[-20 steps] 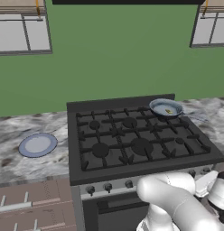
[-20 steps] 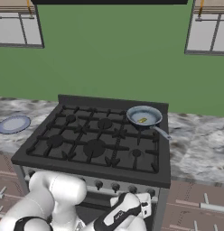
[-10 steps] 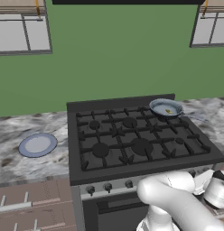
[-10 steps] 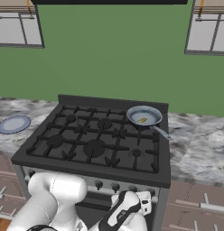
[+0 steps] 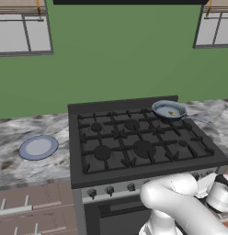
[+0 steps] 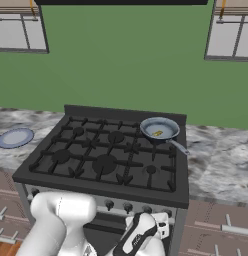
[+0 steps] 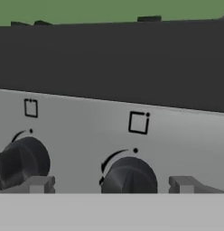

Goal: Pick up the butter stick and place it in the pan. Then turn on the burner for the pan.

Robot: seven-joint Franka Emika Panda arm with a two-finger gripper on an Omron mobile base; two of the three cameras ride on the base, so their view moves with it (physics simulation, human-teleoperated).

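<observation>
Hand: the hand (image 7: 111,185) sits low at the stove's front panel, fingers (image 7: 39,184) spread wide apart with nothing between them but a knob.
Knob: a dark round knob (image 7: 128,177) lies in the gap between the two fingertips, not touched by either; a second knob (image 7: 21,162) sits just outside the left finger.
Butter stick: the butter stick (image 6: 157,133) lies inside the pan, near its middle.
Pan: the pan (image 6: 159,129) rests on the back right burner (image 5: 182,143), close to the stove's rear edge, handle pointing out toward the right counter (image 6: 216,160).
Stove: the stove top (image 6: 103,152) is bare apart from the pan; grate bars run right up to its front lip.
Plate: a blue-rimmed plate (image 5: 38,148) lies on the left counter, close to the stove's edge.
Room: open counter on both sides of the stove.
</observation>
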